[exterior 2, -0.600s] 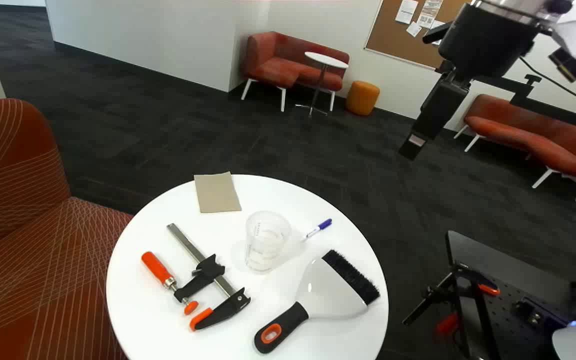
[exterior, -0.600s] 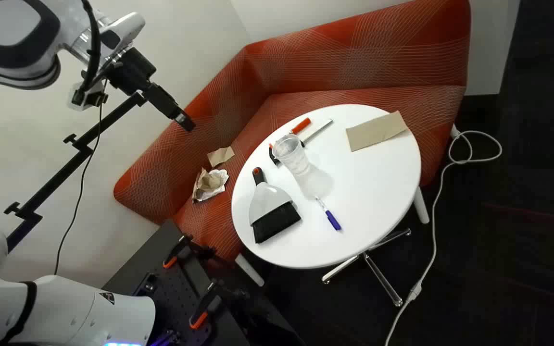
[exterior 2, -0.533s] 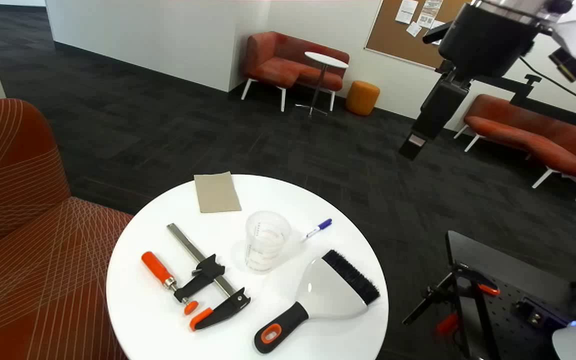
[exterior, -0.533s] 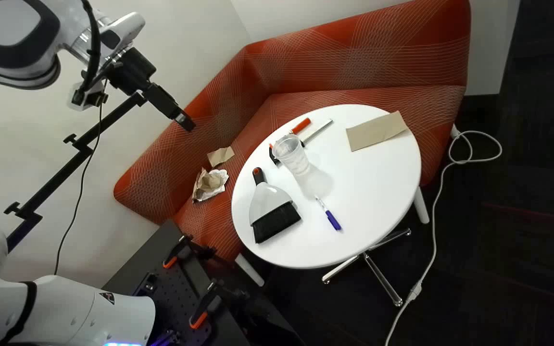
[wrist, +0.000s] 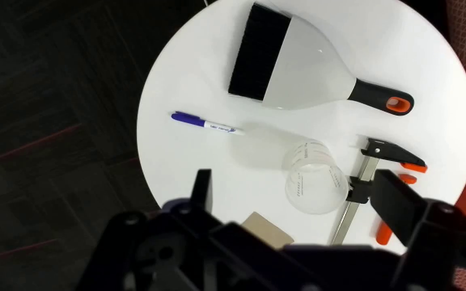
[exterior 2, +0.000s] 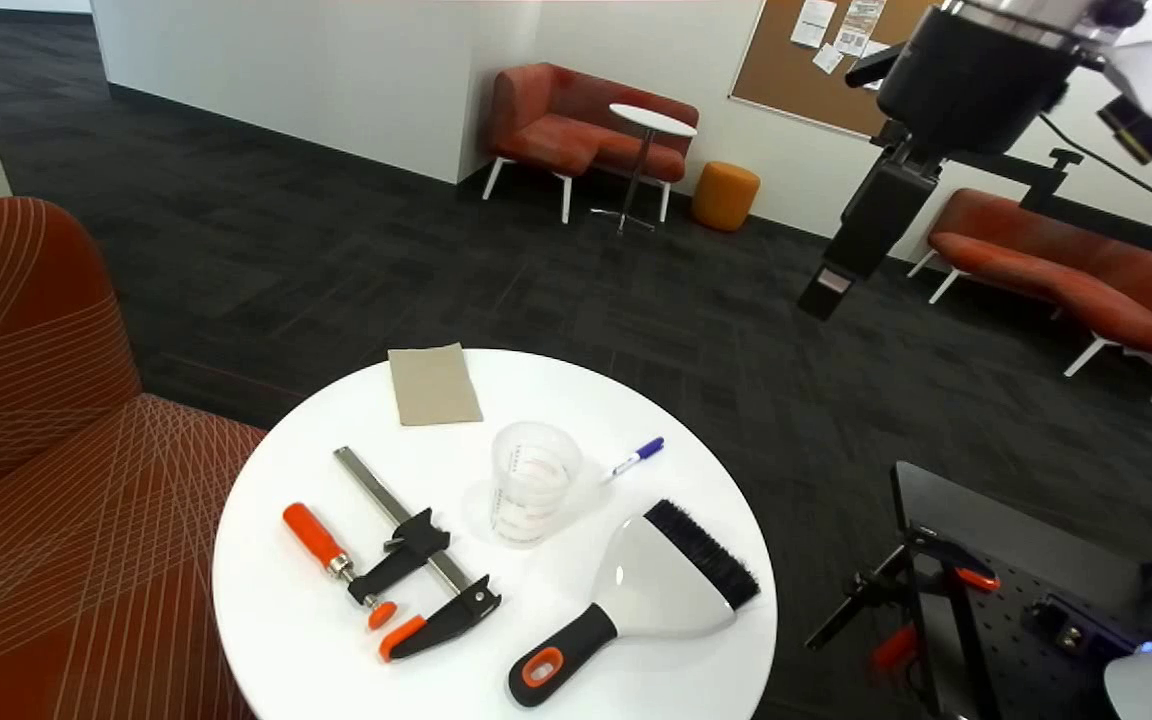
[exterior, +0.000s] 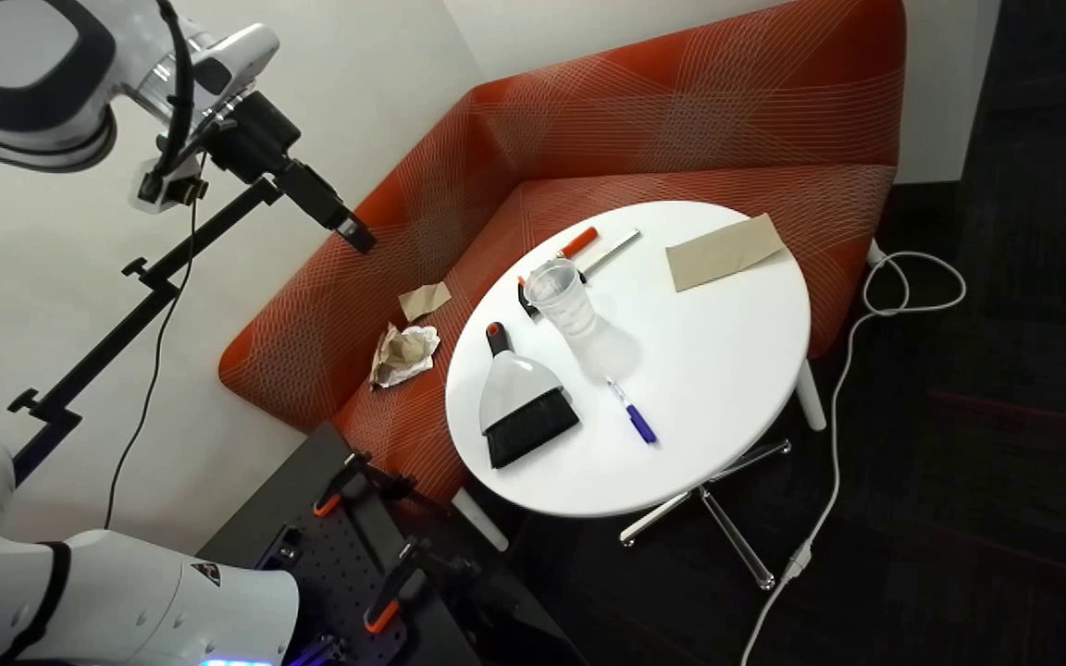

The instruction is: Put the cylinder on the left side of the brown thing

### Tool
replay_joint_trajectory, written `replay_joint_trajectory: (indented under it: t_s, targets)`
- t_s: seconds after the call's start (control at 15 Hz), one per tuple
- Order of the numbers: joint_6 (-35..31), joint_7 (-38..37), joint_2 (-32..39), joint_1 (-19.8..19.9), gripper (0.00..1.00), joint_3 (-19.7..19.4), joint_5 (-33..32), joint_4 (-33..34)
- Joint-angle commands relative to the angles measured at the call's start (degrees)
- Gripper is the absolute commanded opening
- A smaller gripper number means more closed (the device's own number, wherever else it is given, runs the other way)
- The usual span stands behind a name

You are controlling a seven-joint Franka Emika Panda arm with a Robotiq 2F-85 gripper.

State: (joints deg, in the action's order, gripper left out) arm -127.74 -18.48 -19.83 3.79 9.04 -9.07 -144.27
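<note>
Nothing visible has moved since the earlier frames: in both exterior views the pincer [exterior: 359,237] hangs in the same spot and the cup [exterior: 566,301] stands where it stood.

In an exterior view, the cup is upright on the worktop [exterior: 718,361], mouth up. The card [exterior: 724,252] lies flat to the right of the cup and slightly above it in the picture, well apart. The pincer is up and left of the cup. The sofa [exterior: 681,120] runs behind the cup and round to its left, with scraps [exterior: 425,302] on it.

In an exterior view, the clamp [exterior 2: 418,538] lies left of the cup, the pen [exterior 2: 639,456] near the cup on its right, and the brush [exterior 2: 656,592] on the cup's near right side. The card is beyond the cup and to its left. The pincer hangs in the air, up and right of the cup, well apart.

In the wrist view, the pincer comes in from the bottom edge, its fingers [wrist: 397,204] spread wide, one to each side of the cup in the picture. The clamp is just right of the cup, the pen up and left, the brush above, and the card, partly hidden by the pincer, below and left.
</note>
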Motion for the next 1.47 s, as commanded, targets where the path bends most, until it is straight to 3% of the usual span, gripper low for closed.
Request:
replay_joint_trajectory:
  t_s: [0.0,0.33,0.6,1.4]
  targets:
    - [-1.2,0.3,0.9,-0.9,1.0,-1.3,-0.4,0.3]
    - [-8.5,4.1,7.9,-0.4,1.0,-4.2,0.2,2.1]
    - [-14.8,5.5,17.5,0.3,1.0,-6.4,-2.0,5.6]
    - [-19.9,12.0,41.8,-2.5,1.0,-8.6,1.4,20.7]
